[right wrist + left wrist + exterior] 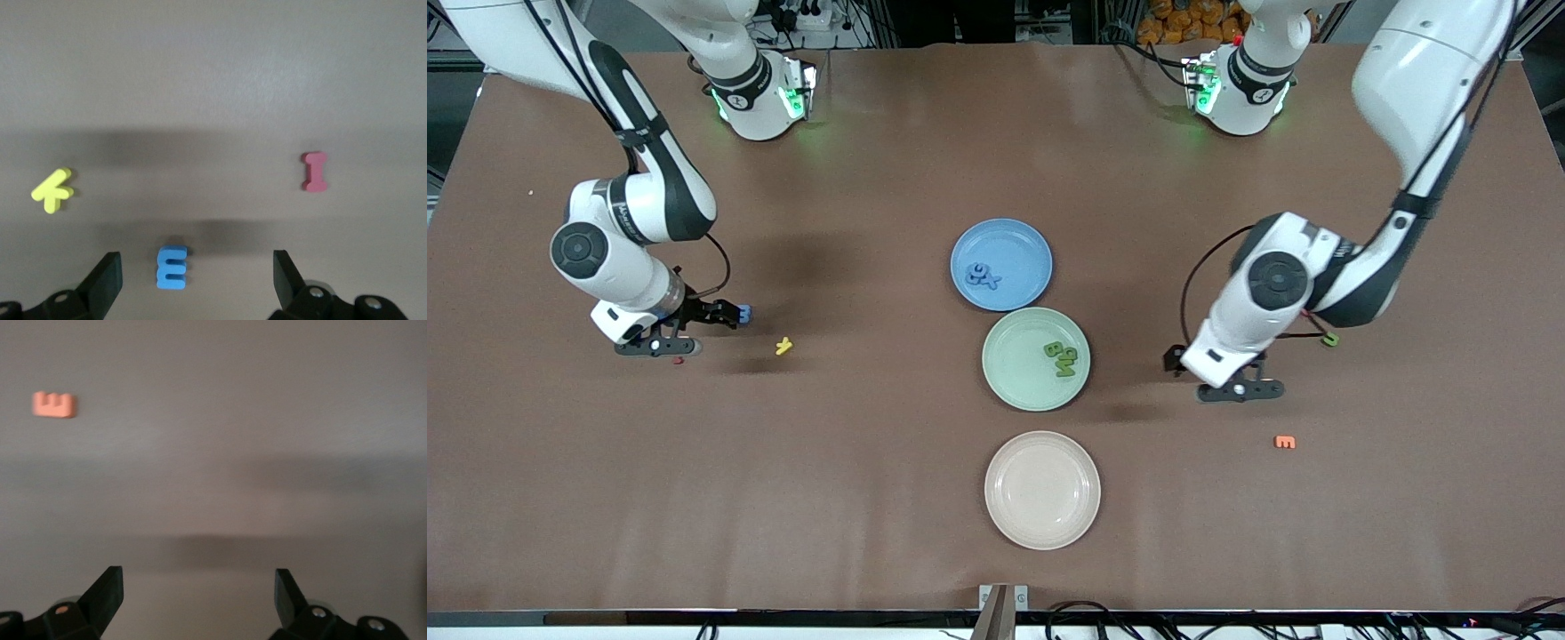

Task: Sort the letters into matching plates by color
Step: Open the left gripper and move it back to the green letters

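The blue plate (1016,240) holds blue letters (983,276). The mint green plate (1012,373) holds green letters (1062,357). The cream plate (1042,490) is empty. My right gripper (727,314) is open and low over the table at the right arm's end. A blue letter E (172,267) lies on the table between its fingers, nearer one of them, and it also shows in the front view (743,312). My left gripper (1232,384) is open and empty over bare table beside the green plate; its wrist view (199,593) shows nothing between the fingers.
A yellow letter (783,346) and a red letter I (315,171) lie close to the blue E. An orange letter E (1284,442) lies nearer the front camera than my left gripper. A green letter (1330,339) lies by the left arm.
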